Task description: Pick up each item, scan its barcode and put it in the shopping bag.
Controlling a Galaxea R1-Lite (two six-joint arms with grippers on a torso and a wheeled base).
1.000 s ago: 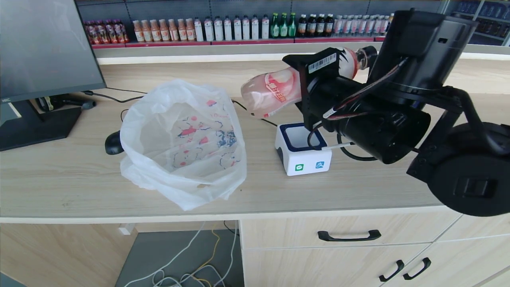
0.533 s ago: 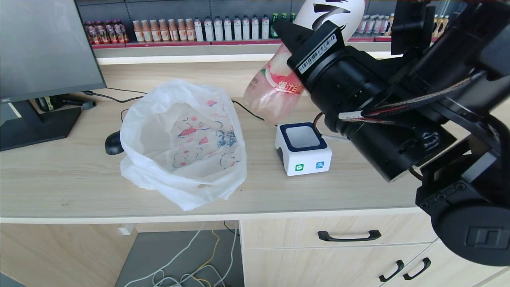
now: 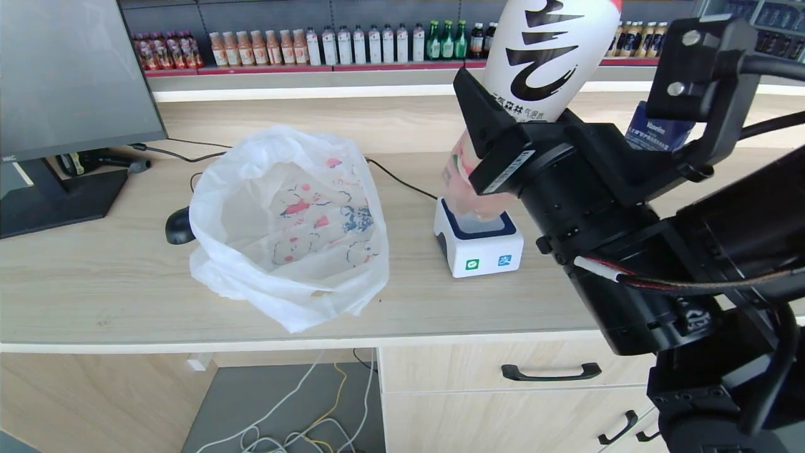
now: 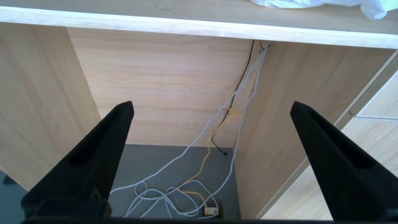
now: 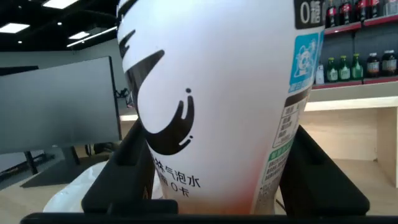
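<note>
Bottle point(image 3: 547, 56) swung upright (base down) over scanner point(image 3: 481, 251), right tool point(image 3: 525, 135) gripping.

There is one large bottle point(image 3: 547, 56), one shopping bag point(image 3: 289, 226), one white scanner point(image 3: 481, 255), one monitor point(image 3: 69, 75), one black mouse point(image 3: 179, 226) and one blue package point(image 3: 657, 129). On the back shelf point(image 3: 314, 68) many small bottles point(image 3: 377, 44) stand in one row, too many to count surely.

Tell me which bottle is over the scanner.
The white-labelled bottle in the right gripper, base down over the scanner; the blue package is farther back, behind the arm.
</note>
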